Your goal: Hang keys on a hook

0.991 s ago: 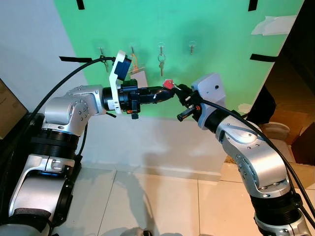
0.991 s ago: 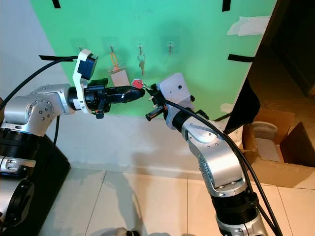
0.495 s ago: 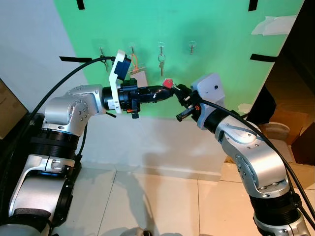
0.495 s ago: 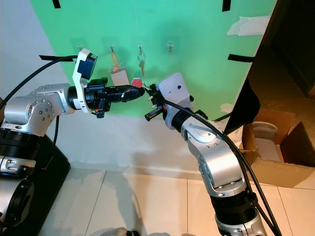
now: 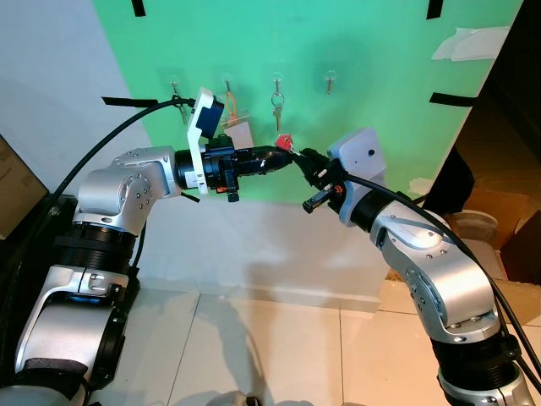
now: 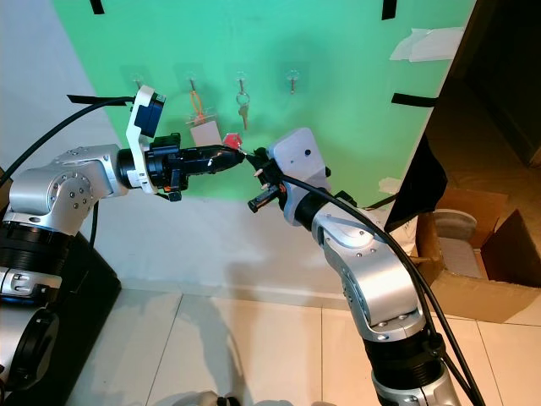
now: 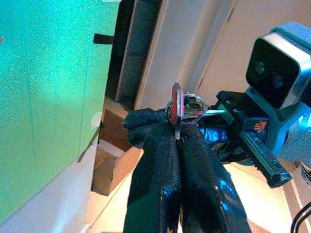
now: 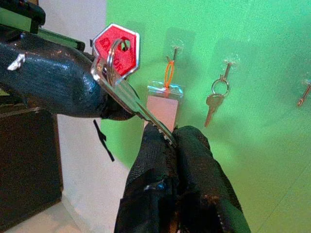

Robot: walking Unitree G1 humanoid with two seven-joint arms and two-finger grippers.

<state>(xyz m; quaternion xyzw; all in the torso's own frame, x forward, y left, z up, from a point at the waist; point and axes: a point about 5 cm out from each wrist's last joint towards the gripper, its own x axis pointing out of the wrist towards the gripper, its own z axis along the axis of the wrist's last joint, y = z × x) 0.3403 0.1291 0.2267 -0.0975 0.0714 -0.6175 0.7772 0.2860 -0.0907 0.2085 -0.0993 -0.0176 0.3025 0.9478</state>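
Both end effectors meet in front of the green wall point(image 5: 363, 76), and the keys point(image 5: 284, 142) are between them. Compared with a second ago, the red tag point(image 8: 116, 48) sits a little higher and more to the left. The left end effector point(image 5: 275, 156) has drawn back a little to the left, and the right end effector point(image 5: 306, 161) has followed the same way.

In the left wrist view, the left fingers point(image 7: 160, 160) are closed together, with the red tag and the ring point(image 7: 194, 103) at their tips. In the right wrist view, the right fingers point(image 8: 160, 160) are also closed, and they pinch the tip of the silver key blade point(image 8: 138, 109). So both end effectors are clenched on the same bunch of keys at this moment. I judge this is a handover, and that the small shift means the left side is taking the load. The right side has not let go yet.

On the wall there is a row of hooks. One carries a card on an orange loop point(image 5: 238, 128) and the next carries a single key point(image 5: 276, 106). The hook to the right point(image 5: 330, 81) looks free, but the left one point(image 5: 175, 87) carries a key. The keys are well below the hooks and nearer to the robot than the wall, so the hanging itself is not started.
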